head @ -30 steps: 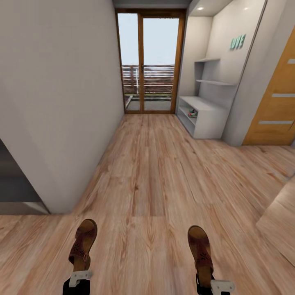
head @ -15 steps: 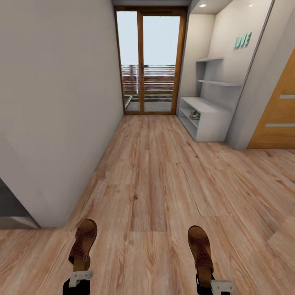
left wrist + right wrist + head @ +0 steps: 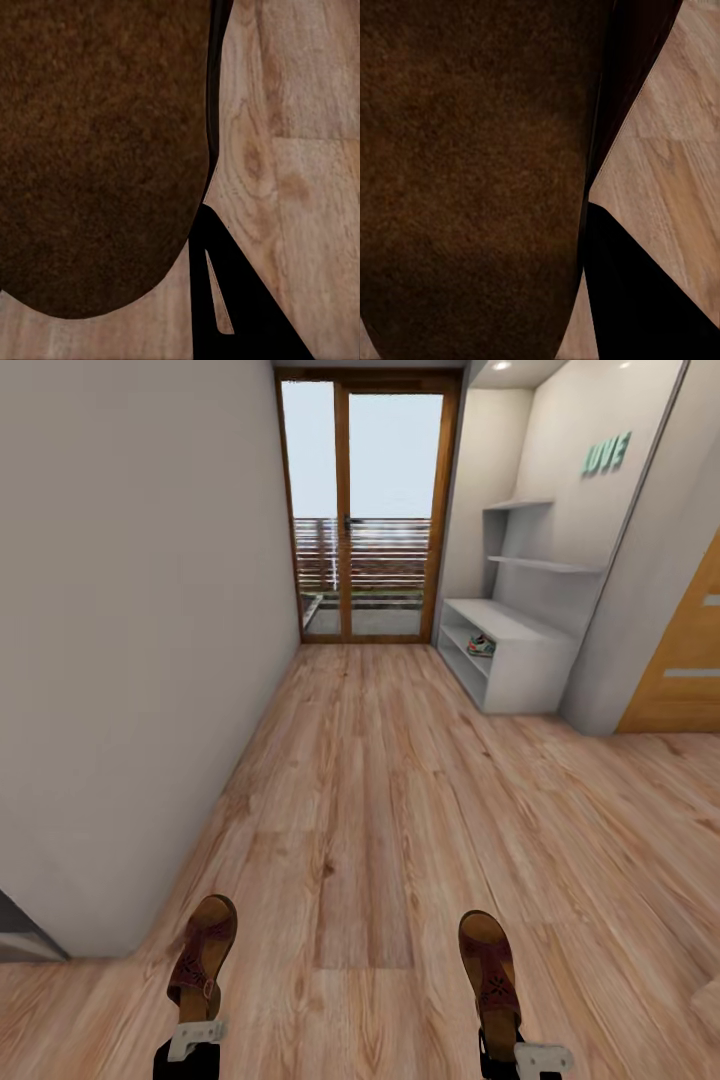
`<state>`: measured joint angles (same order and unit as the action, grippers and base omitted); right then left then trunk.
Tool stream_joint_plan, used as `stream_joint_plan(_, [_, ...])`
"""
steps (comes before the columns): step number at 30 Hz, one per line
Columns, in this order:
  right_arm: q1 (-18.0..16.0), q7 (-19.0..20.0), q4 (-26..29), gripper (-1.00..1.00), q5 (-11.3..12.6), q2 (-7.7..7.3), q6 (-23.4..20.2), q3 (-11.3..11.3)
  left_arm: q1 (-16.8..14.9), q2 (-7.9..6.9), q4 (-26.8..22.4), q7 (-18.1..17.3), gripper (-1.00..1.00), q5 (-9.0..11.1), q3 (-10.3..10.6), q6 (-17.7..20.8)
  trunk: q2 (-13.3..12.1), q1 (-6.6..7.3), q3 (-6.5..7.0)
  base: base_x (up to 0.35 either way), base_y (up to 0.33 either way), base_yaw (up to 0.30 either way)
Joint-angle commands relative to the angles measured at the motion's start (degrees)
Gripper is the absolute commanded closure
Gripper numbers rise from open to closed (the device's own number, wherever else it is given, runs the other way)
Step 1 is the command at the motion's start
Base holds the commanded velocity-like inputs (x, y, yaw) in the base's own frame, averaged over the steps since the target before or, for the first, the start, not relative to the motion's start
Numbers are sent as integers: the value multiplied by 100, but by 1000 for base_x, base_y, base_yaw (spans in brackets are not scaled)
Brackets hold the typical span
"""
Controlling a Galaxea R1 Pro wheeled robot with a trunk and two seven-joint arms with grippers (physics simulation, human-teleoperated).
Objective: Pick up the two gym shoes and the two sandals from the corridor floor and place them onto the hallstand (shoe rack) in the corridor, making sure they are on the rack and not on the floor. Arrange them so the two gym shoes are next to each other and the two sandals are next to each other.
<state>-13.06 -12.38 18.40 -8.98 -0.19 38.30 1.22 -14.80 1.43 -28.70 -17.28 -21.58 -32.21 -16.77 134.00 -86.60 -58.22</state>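
Observation:
I hold one brown sandal in each hand above the corridor floor [image 3: 370,780]. The left sandal [image 3: 204,950] sticks forward from my left gripper [image 3: 197,1020], which is shut on its heel end. In the same way the right sandal [image 3: 489,965] sits in my right gripper [image 3: 505,1040]. The left wrist view has the left sandal's dark sole [image 3: 97,150] close up beside a black finger [image 3: 232,300]. The right wrist view has the right sandal's sole [image 3: 472,165] beside a finger [image 3: 637,300]. The light-grey hallstand [image 3: 510,622] stands far ahead on the right. A gym shoe [image 3: 481,647] lies on its lower tier.
A plain grey wall [image 3: 130,660] runs along the left, ending in a corner near me. A glass door [image 3: 365,520] with a wooden frame closes the far end. An orange-brown door [image 3: 685,670] is on the right, past the hallstand. Two wall shelves [image 3: 545,565] hang above the bench.
The camera has moved forward along the corridor, so the left wall corner has slid down and left in the view. Both sandals stay held in the same place.

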Motion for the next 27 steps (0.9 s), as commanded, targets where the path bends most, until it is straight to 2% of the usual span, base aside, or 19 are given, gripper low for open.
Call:
stream_joint_plan(1, [-4,-37,-5,100,-46,1,10,10,-5,7,-4,-39,100,-39,-49,-19,2,-2,-5,339,0,0])
stream_joint_plan(17, [-4,-37,-11,100,-43,1,10,10,-5,7,-4,-39,100,-39,-53,-19,2,-2,-6,339,0,-3])
stream_joint_plan(27, [-3,-37,-12,100,-44,1,10,10,-5,7,-4,-39,100,-39,-51,-19,2,-2,-38,339,0,-83])
